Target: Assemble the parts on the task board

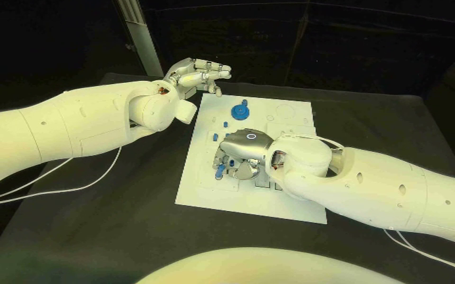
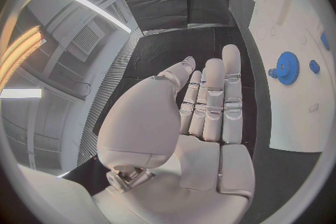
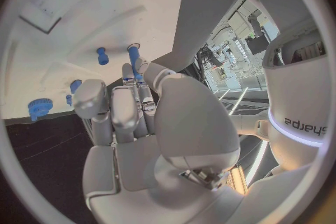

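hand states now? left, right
Left hand: open, fingers straight, holding nothing, off the task board's far left corner.
Right hand: pinching a blue peg over the board.

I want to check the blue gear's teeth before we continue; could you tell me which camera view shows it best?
The left wrist view: the blue gear lies unobstructed on the task board, its toothed rim distinct. The head view shows the gear smaller, teeth unclear. The right wrist view shows it small at the board's edge.
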Controlling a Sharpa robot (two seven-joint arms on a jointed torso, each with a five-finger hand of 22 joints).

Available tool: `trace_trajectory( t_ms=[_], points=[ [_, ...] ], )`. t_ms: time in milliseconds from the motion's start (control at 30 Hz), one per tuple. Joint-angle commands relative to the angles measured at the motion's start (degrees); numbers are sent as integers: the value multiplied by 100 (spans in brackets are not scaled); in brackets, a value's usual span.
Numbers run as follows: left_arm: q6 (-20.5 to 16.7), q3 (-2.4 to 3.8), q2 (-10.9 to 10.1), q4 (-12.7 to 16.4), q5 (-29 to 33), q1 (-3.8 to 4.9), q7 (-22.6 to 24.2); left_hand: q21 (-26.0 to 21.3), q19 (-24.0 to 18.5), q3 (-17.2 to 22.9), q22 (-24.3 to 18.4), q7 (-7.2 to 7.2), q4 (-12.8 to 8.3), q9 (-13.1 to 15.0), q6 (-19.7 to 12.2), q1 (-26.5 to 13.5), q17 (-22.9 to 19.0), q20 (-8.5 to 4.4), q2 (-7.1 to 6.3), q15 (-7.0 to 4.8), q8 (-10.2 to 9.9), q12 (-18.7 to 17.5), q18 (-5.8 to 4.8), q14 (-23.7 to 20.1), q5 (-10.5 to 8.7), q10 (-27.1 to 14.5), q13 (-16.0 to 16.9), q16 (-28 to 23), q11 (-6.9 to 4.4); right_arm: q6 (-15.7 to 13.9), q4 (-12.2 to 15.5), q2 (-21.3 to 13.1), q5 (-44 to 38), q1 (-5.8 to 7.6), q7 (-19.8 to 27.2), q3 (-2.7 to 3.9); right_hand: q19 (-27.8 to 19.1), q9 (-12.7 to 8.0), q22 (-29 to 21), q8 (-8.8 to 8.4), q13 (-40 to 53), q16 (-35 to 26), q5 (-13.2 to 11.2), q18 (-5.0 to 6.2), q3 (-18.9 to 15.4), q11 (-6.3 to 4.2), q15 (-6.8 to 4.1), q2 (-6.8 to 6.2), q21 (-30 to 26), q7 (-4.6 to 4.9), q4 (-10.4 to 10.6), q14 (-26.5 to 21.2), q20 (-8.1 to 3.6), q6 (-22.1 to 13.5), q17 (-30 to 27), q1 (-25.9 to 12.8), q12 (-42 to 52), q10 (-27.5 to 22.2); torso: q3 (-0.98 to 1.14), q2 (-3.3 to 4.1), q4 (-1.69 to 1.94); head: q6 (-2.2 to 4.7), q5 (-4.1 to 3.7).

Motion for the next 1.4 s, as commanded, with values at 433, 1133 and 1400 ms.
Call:
trace_trajectory(
  t_ms=[433,1133,1400],
  points=[
    [81,4,11,-6,20,9,14,-18,-29,26,-7,-1,-2,-7,27,15,-6,2,9,7,39,32,75,-35,-3,-10,-6,-36,15,376,0,50,-229,7,-154,1,-28,10,-16,19,4,12,17,-15,10,19,43,29,-28,15,29,82,29,34,-22,-58,-21,32,-4,0,-3,-8,4],
    [110,4,10,-26,20,9,-16,-27,-28,34,-14,1,-9,-8,24,12,-19,3,2,7,42,46,75,-40,-6,-17,-9,-34,16,-345,53,44,-447,7,-14,-111,-314,-92,-549,-78,-33,-276,247,81,-566,177,179,-413,-363,101,242,-38,153,-721,-498,-622,-203,-743,1,-7,-8,22,-17],
    [132,4,7,-37,20,8,-27,-33,-29,24,-19,4,4,-9,21,-17,-26,6,-6,11,44,53,73,-42,-11,-25,-11,-33,20,-1219,247,-238,-98,4,197,-112,-413,-85,-846,-63,-24,-495,352,127,-1541,247,238,-410,-579,167,368,-95,204,-1396,-826,-673,-129,-1388,0,-9,-7,80,-71]
  ],
)
